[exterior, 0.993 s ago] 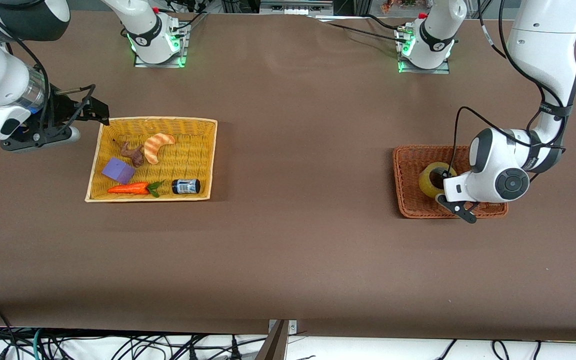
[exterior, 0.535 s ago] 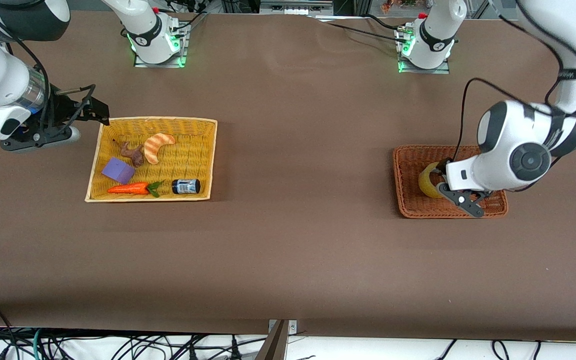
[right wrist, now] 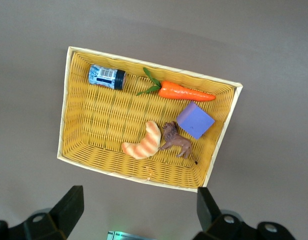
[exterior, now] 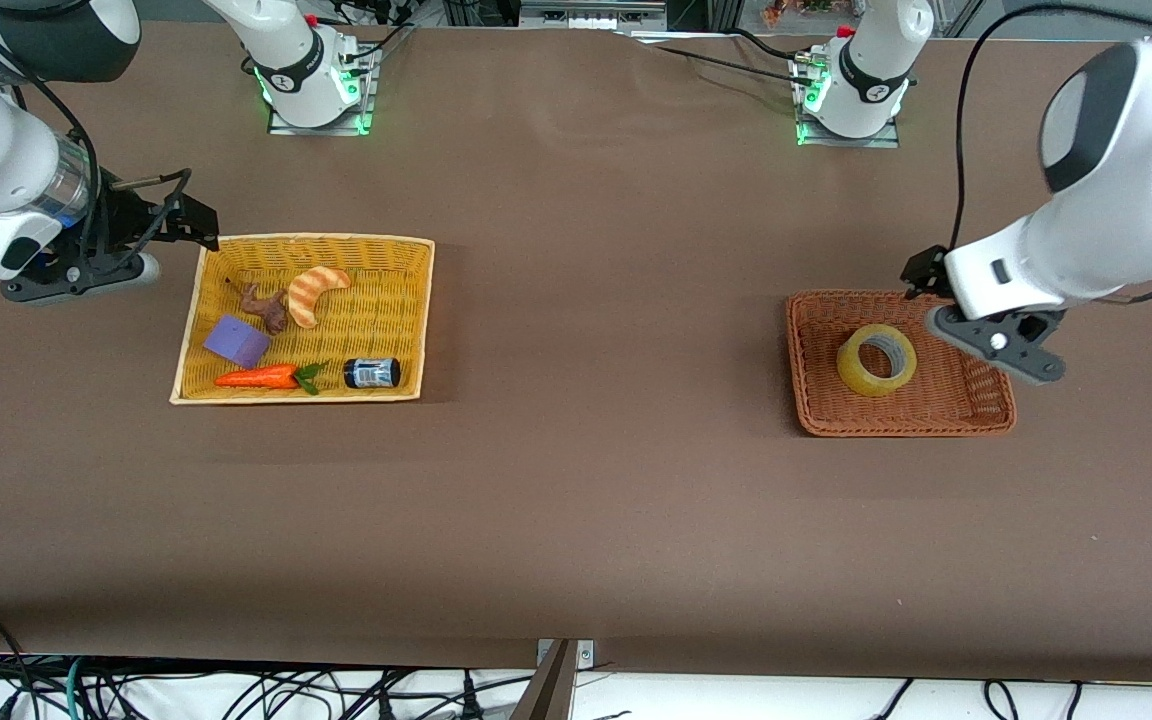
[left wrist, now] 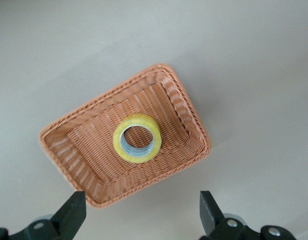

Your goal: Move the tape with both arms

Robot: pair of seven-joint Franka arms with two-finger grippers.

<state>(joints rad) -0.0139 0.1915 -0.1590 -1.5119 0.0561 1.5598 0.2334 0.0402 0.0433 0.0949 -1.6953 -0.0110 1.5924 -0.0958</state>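
Observation:
The tape [exterior: 876, 360], a yellowish ring with a grey core, lies flat in the brown wicker basket [exterior: 901, 428]. My left gripper [exterior: 988, 336] hangs open and empty above that basket's corner toward the left arm's base. In the left wrist view the tape [left wrist: 137, 138] sits in the middle of the basket [left wrist: 199, 125], well below the open left gripper [left wrist: 141, 206]. My right gripper [exterior: 174, 243] waits open and empty beside the yellow basket [exterior: 316, 238], at the right arm's end of the table; the right wrist view shows it open [right wrist: 139, 201] above the table.
The yellow basket [right wrist: 64, 100] holds a croissant [exterior: 316, 292], a brown toy animal [exterior: 264, 305], a purple block [exterior: 236, 340], a carrot [exterior: 261, 377] and a small black jar [exterior: 372, 373]. Bare brown table lies between the two baskets.
My left gripper has let go of the tape and risen out of the brown basket toward the left arm's base. The tape now lies in full view. The right arm has not moved.

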